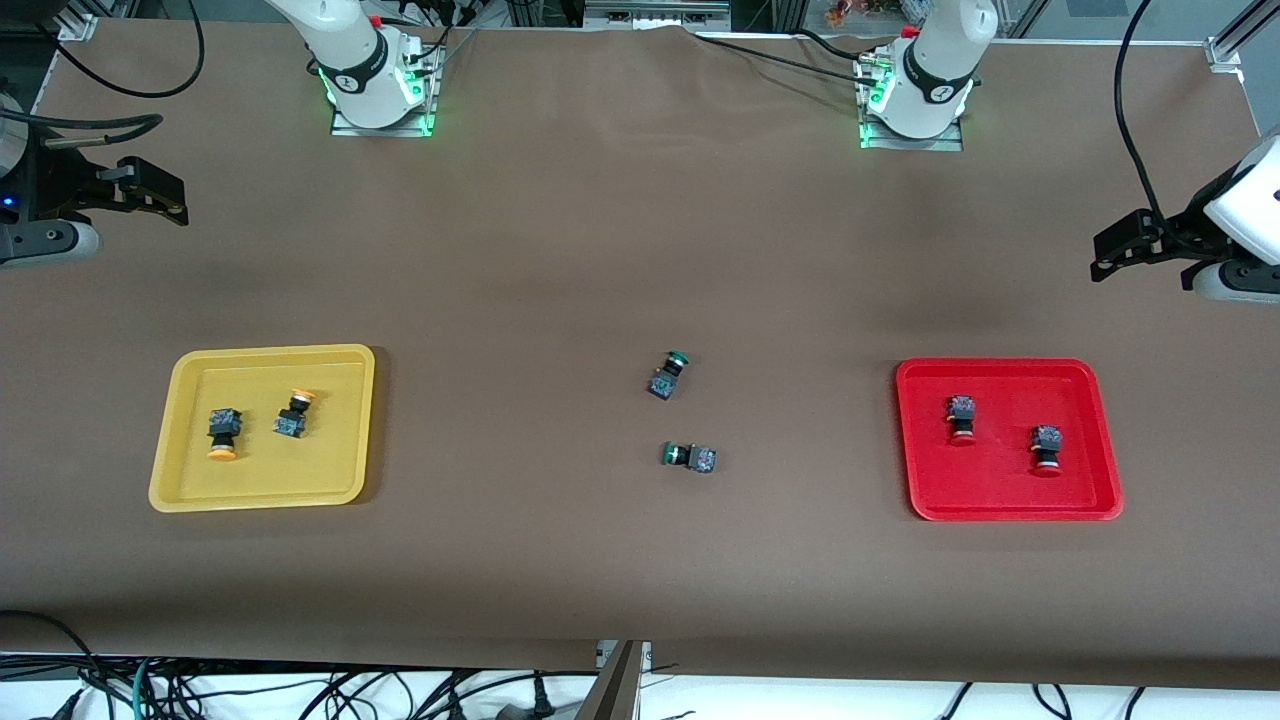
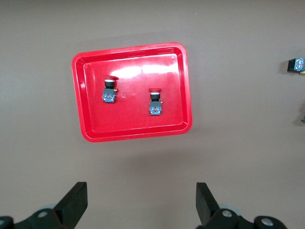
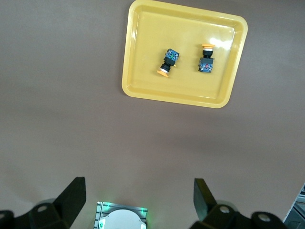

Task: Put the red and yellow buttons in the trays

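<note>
Two yellow-capped buttons lie in the yellow tray toward the right arm's end of the table; the right wrist view shows them too in that tray. Two red-capped buttons lie in the red tray toward the left arm's end, also seen as buttons in the tray from the left wrist. My left gripper hangs open and empty high over that end. My right gripper hangs open and empty over its end.
Two green-capped buttons lie on the brown table between the trays, one nearer the front camera. The arm bases stand along the table's edge farthest from the camera. Cables hang below the nearest edge.
</note>
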`<state>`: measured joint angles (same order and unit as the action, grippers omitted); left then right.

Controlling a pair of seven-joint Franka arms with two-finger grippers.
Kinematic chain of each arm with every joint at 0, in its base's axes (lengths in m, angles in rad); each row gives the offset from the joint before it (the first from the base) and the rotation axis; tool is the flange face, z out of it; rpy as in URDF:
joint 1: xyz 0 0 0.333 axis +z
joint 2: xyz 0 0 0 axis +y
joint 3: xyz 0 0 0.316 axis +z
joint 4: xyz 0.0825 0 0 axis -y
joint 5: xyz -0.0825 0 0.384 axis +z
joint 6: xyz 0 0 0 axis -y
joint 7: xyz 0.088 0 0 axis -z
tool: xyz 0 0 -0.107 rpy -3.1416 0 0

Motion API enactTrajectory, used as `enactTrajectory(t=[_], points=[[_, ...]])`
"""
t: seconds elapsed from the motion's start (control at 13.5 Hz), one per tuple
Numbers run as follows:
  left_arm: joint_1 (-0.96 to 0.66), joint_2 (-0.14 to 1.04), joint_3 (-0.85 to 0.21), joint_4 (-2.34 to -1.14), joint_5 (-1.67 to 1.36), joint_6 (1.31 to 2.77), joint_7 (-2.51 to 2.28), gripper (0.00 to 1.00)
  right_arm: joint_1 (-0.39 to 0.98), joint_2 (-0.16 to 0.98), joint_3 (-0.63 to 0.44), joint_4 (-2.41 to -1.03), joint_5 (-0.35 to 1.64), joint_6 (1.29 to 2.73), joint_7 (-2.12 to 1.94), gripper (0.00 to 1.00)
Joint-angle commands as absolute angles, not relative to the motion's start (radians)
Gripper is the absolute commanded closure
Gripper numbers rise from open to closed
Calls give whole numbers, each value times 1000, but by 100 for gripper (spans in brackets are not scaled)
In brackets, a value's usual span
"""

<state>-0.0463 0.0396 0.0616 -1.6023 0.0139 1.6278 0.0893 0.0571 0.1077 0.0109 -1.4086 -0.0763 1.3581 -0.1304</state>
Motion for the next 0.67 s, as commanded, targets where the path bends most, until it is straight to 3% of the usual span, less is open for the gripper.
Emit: enactTrajectory(t=[0.0,0.59], points=[[-57,23,78,-1598,-17,1597,80,0,48,107,25,-1401,-87,1358,-120,0],[-63,28,77,-1597,-17,1577,83,0,48,107,25,-1401,-87,1376,-124,0]])
